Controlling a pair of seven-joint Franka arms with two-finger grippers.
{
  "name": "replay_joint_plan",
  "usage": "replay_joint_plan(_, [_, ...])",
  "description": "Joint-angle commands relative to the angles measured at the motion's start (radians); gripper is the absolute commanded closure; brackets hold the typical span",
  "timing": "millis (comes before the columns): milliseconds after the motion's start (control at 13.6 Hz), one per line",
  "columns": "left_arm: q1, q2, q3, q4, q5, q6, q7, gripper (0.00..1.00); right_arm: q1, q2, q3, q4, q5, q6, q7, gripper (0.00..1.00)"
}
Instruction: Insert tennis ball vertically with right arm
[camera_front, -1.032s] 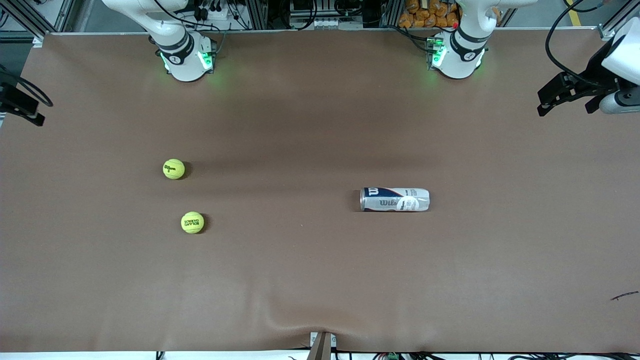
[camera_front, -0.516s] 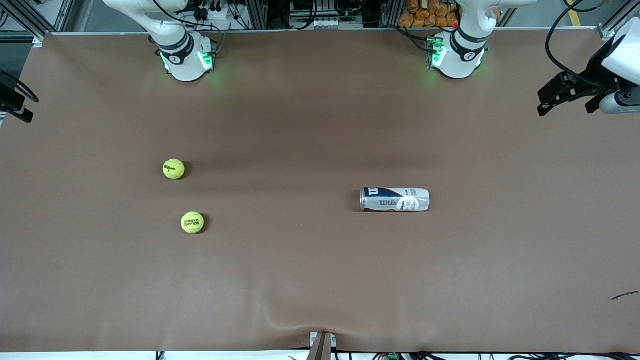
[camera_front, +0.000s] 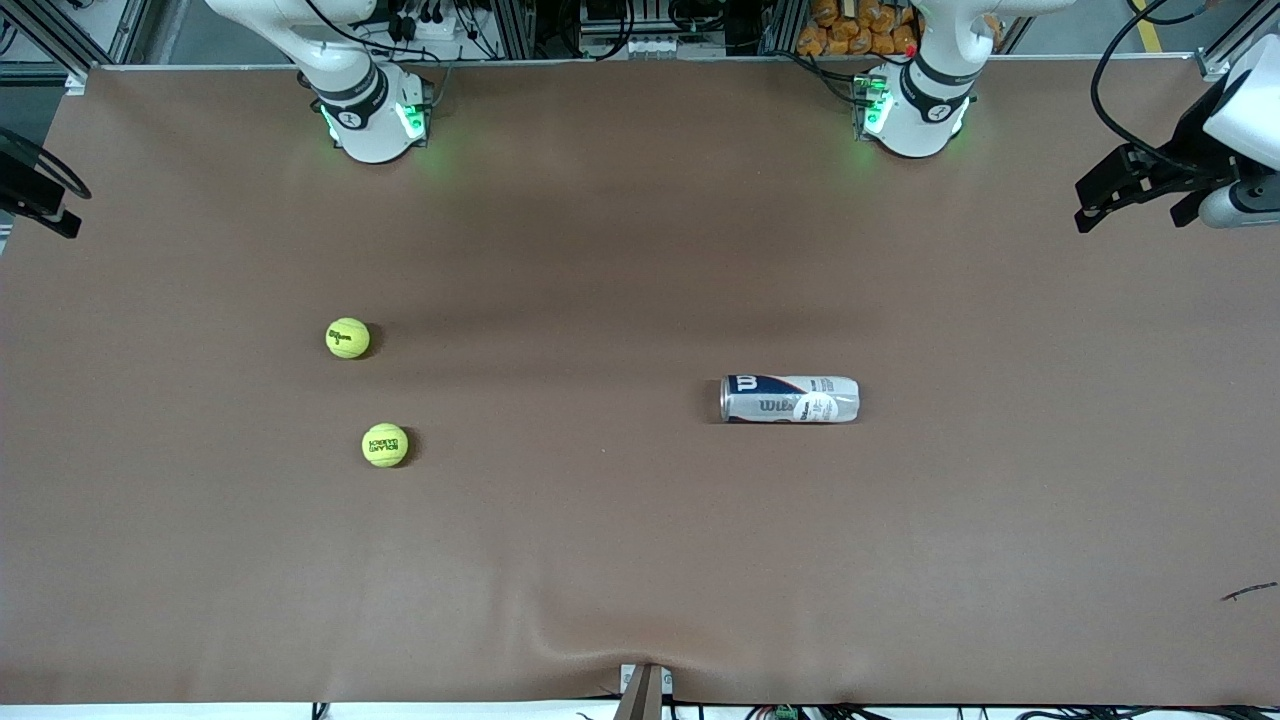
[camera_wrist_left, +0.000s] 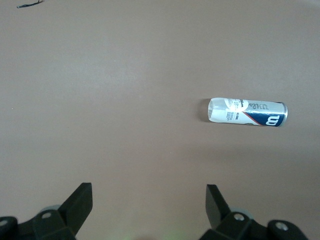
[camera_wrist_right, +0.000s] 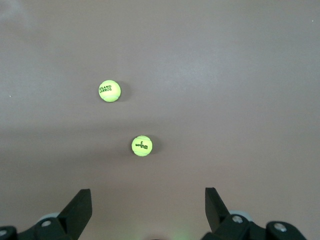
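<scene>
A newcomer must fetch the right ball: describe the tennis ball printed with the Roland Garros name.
Start at the brown table and go toward the right arm's end, away from the ball can lying on its side. Two yellow balls sit there apart; the Roland Garros ball is the one nearer the front camera, while the Wilson ball lies farther back.

**Brown table, cluttered edge**

We see a wide table (camera_front: 620, 560) covered in a plain brown mat, which buckles into a small wrinkle (camera_front: 560, 640) at the edge nearest the front camera. Along the edge farthest from that camera stand metal frame rails (camera_front: 520, 25), tangled black cables (camera_front: 420, 20) and some orange items (camera_front: 850, 25).
</scene>
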Motion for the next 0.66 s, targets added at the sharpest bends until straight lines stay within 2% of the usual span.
replay_joint_plan(0, [0.001, 0.021, -0.005, 0.024, 0.000, -0.020, -0.024, 0.00, -0.020, -0.016, 0.014, -0.005, 0.002, -0.004, 0.013, 0.00])
replay_joint_plan(590, [-0.007, 0.093, -0.008, 0.079, -0.004, -0.018, -0.026, 0.00, -0.020, -0.013, 0.014, -0.002, 0.004, -0.004, 0.005, 0.00])
